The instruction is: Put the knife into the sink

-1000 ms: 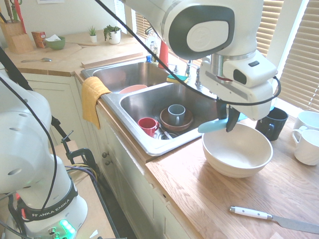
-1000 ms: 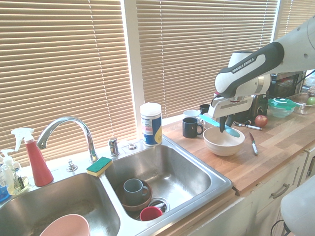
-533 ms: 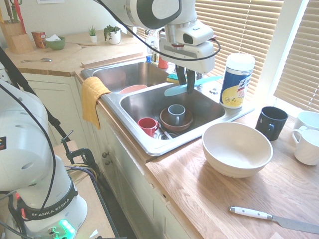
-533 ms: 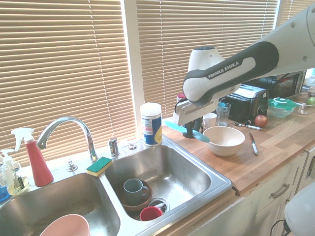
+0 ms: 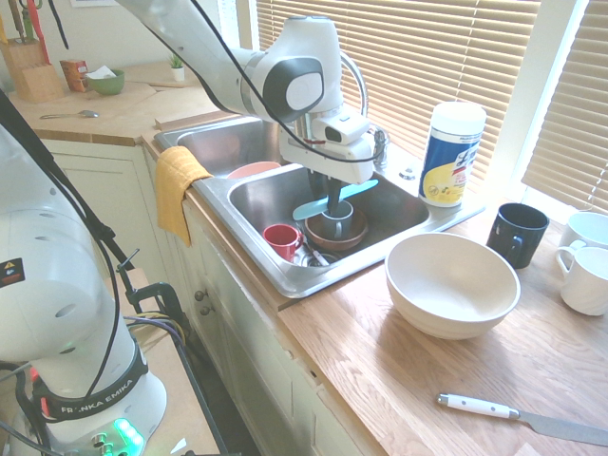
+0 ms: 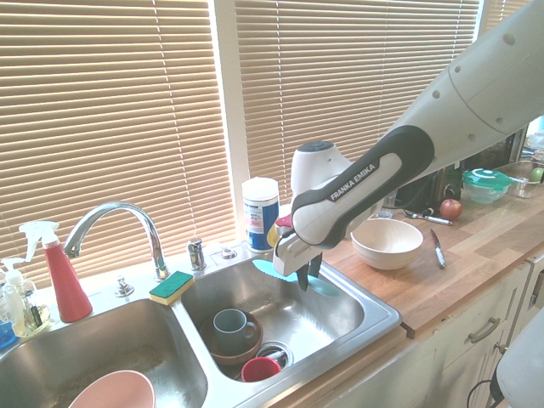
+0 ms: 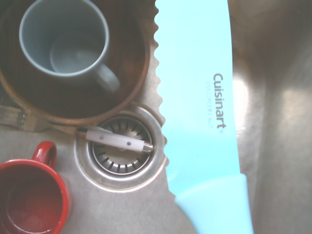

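A yellow towel (image 5: 179, 188) hangs over the cabinet front

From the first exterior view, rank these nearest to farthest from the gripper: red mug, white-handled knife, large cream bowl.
From the gripper:
1. Red mug, inside the sink basin.
2. Large cream bowl, on the counter beside the sink.
3. White-handled knife, on the counter beyond the bowl.

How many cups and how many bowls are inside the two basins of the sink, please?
Cups: 2, one blue-grey, one red
Bowls: 2, one brown, one pink
Total: 4
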